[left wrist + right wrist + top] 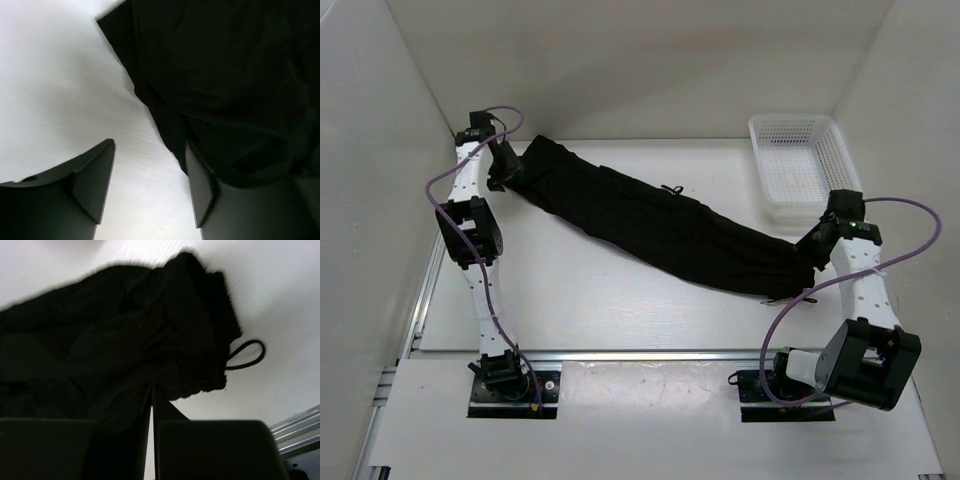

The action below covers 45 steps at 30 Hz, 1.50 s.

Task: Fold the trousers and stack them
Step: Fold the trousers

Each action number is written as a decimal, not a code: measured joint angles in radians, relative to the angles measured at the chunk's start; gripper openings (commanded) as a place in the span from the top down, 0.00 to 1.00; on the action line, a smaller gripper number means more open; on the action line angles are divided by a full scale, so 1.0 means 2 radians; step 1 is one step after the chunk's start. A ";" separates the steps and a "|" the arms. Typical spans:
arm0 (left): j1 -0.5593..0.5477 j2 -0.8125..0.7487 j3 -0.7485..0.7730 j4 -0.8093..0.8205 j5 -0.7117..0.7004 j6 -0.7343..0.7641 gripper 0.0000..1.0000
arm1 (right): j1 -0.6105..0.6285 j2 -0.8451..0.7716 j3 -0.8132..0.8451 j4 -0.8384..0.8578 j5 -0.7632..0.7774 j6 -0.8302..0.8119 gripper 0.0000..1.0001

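Right end effector (152, 390): 2 fingers closed to a sliver, tips right at the bunched waist of the black trousers (110, 335). Cord (263, 354) loops out right over the white tabletop (280, 300); metal rail (300, 435) lower right.

From my remote station I record plain white walls (650, 60) enclosing a white table (620, 315), evenly lit, with an aluminium rail (650, 356) along its near edge.

The left arm (480, 260) reaches far forward, elbow bent. The left tool (150, 190) points down, its two fingers spread well apart. The right arm (860, 290) reaches forward, out to the right of its base. The right tool (152, 390) tilts down, its fingers closed to a thin slit.
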 measured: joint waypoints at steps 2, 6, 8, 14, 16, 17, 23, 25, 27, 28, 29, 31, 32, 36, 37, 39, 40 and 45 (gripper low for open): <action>-0.004 0.020 -0.002 -0.003 0.001 -0.004 0.25 | 0.015 0.005 -0.020 0.003 -0.018 -0.002 0.91; -0.012 0.051 -0.001 -0.006 0.006 -0.013 0.22 | 0.020 0.038 -0.036 0.018 -0.038 -0.002 0.86; -0.015 0.064 0.006 -0.007 0.008 -0.018 0.29 | 0.020 0.066 -0.036 0.034 -0.043 -0.003 0.85; -0.021 0.089 0.030 -0.002 0.015 -0.037 0.75 | 0.020 0.171 -0.025 0.064 -0.038 0.003 0.84; -0.021 0.090 0.026 -0.002 0.016 -0.045 0.90 | 0.020 0.210 -0.007 0.071 -0.033 0.006 0.84; -0.021 0.091 0.026 -0.002 0.017 -0.047 0.90 | 0.020 0.228 0.003 0.074 -0.032 0.007 0.82; -0.021 0.081 0.006 0.008 0.017 -0.057 0.90 | 0.020 0.284 0.057 0.078 -0.031 0.006 0.71; -0.020 0.066 -0.020 0.011 0.008 -0.060 0.90 | 0.020 0.289 0.064 0.079 -0.031 0.003 0.64; -0.019 0.050 -0.045 0.009 0.001 -0.062 0.90 | 0.020 0.289 0.065 0.080 -0.031 0.000 0.60; -0.017 0.043 -0.058 0.009 -0.002 -0.062 0.90 | 0.020 0.290 0.066 0.080 -0.032 -0.001 0.59; -0.015 0.035 -0.072 0.009 -0.007 -0.062 0.90 | 0.020 0.290 0.066 0.081 -0.033 -0.002 0.57; -0.012 0.020 -0.095 0.007 -0.016 -0.062 0.90 | 0.020 0.291 0.066 0.083 -0.036 -0.004 0.48; -0.011 0.014 -0.104 0.007 -0.021 -0.062 0.90 | 0.020 0.291 0.066 0.084 -0.039 -0.004 0.45; -0.006 -0.027 -0.173 0.016 -0.040 -0.061 0.90 | 0.027 0.285 0.060 0.098 -0.045 -0.006 0.33; -0.004 -0.041 -0.195 0.017 -0.047 -0.060 0.90 | 0.028 0.280 0.055 0.103 -0.046 -0.007 0.31; 0.000 -0.064 -0.231 0.023 -0.054 -0.060 0.90 | 0.029 0.271 0.045 0.110 -0.046 -0.007 0.25; 0.003 -0.074 -0.248 0.025 -0.057 -0.060 0.90 | 0.031 0.265 0.040 0.112 -0.046 -0.008 0.23; 0.023 -0.113 -0.311 0.031 -0.074 -0.060 0.90 | 0.060 0.228 0.023 0.108 -0.033 -0.010 0.13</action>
